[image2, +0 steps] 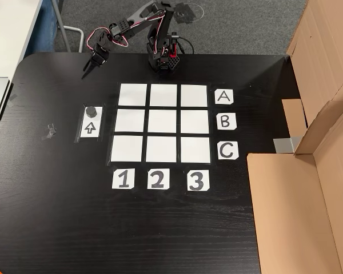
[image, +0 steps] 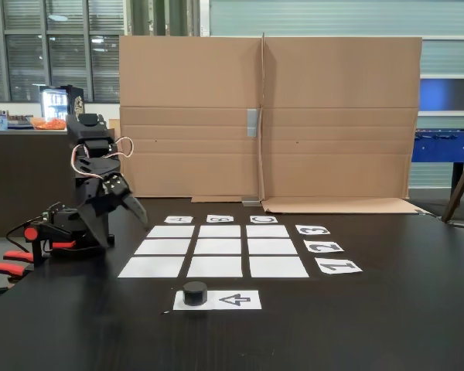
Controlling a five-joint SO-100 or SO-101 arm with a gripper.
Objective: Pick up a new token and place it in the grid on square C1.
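A black token (image: 194, 293) sits on the arrow strip (image: 236, 299) near the grid (image2: 160, 123); the gripper (image2: 90, 65) (empty, jaw state unclear) hangs left of the grid in the fixed view.

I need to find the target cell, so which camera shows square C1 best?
The other view: square C1 appears from above, aligned with the C and 1 labels. The fixed view shows it flattened at a low angle, its labels sideways.

We saw a black worktop (image2: 57, 228) carrying the grid (image2: 162, 123), nine white squares, all bare. Letter labels (image2: 226, 121) lined one edge, number labels (image2: 157, 180) another. Beside it lay the arrow strip (image2: 90, 128), the token (image2: 91, 111) standing on its end.
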